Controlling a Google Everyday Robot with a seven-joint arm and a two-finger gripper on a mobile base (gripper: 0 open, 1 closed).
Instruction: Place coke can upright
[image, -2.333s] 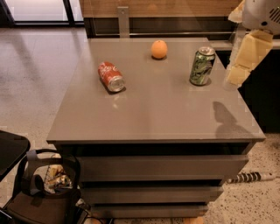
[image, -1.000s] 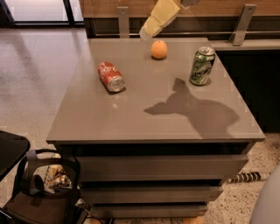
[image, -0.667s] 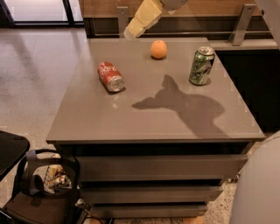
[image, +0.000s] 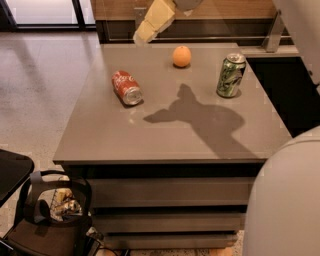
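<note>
The coke can (image: 127, 88) is red with white script and lies on its side on the left half of the grey table (image: 170, 140), its silver end facing the front. My gripper (image: 150, 24) is cream-coloured and hangs in the air at the top of the view, above the table's far edge, behind the can and a little to its right. It holds nothing that I can see and casts a shadow on the middle of the table.
An orange (image: 182, 56) sits at the back middle. A green-and-white can (image: 230, 75) stands upright at the back right. My own body (image: 285, 200) fills the lower right corner. A black bag (image: 50, 220) stands on the floor at the lower left.
My gripper has swung from the table's right side across the back to the left, now above the far edge behind the coke can. Its shadow moved left. The cans and orange have not moved.
</note>
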